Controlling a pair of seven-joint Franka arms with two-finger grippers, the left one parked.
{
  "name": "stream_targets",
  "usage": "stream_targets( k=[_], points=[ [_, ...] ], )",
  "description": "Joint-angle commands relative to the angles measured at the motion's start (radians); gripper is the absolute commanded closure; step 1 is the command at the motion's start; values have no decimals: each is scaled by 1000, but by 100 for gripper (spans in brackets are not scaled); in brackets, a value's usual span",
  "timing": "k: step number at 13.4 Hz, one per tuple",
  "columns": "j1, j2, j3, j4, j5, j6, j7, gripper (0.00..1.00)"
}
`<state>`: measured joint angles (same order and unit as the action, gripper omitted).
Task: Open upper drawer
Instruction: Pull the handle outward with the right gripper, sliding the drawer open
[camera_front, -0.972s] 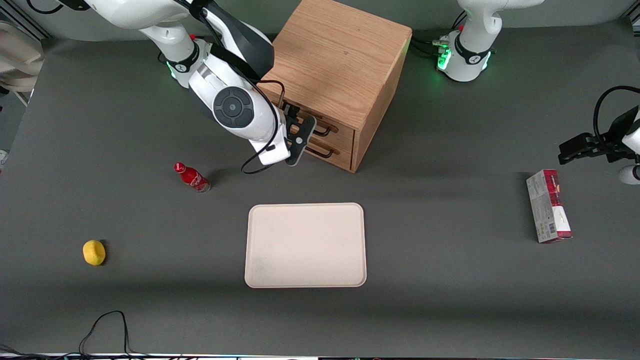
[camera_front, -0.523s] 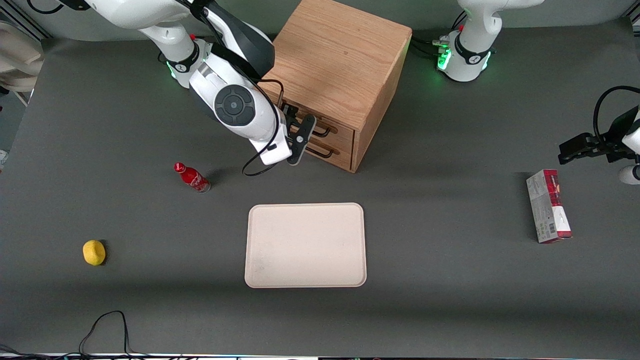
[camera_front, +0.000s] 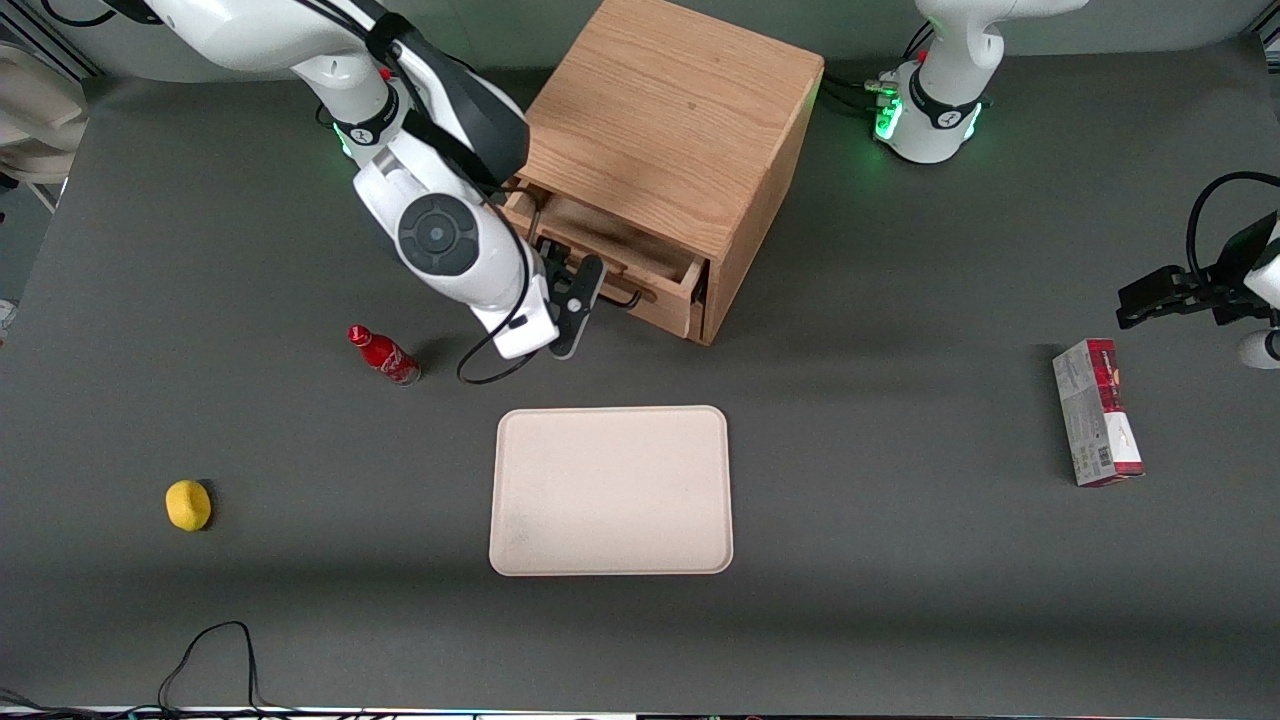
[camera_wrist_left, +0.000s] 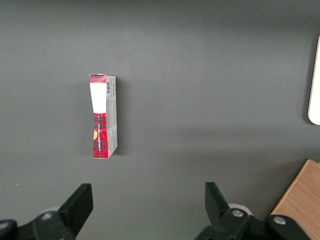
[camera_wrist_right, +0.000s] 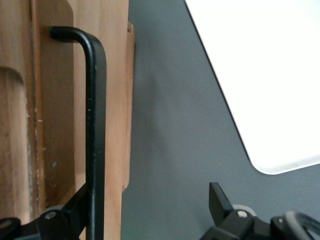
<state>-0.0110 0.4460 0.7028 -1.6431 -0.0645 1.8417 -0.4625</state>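
The light oak cabinet (camera_front: 670, 110) stands at the back of the table. Its upper drawer (camera_front: 612, 243) is pulled partly out, and its inside shows. The drawer's black wire handle (camera_front: 628, 298) runs along its front. My right gripper (camera_front: 583, 280) is in front of the drawer at the handle. In the right wrist view the handle (camera_wrist_right: 95, 125) lies against the drawer's wooden front (camera_wrist_right: 116, 75). My gripper (camera_wrist_right: 147, 206) is open wide, with one finger (camera_wrist_right: 75, 204) hooked under the handle and the second (camera_wrist_right: 218, 197) over the table. The lower drawer is hidden under the upper one.
A cream tray (camera_front: 611, 490) lies nearer the front camera than the cabinet, and shows in the right wrist view (camera_wrist_right: 270, 75). A red bottle (camera_front: 384, 355) and a yellow fruit (camera_front: 188, 504) lie toward the working arm's end. A red box (camera_front: 1097, 411) lies toward the parked arm's end.
My right gripper has moved away from the cabinet toward the front camera, and the upper drawer has slid out with it, from shut to partly open.
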Motion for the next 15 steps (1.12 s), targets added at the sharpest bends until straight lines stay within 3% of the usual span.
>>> stream_targets(
  k=[1,5,8,15],
  points=[
    [3,42,-15,75,-14,-9,-30,0],
    [3,78,-69,146,-24,-10,-59,0],
    [5,118,-85,210,-90,-12,-58,0],
    [5,135,-186,287,-92,-10,-53,0]
  ],
)
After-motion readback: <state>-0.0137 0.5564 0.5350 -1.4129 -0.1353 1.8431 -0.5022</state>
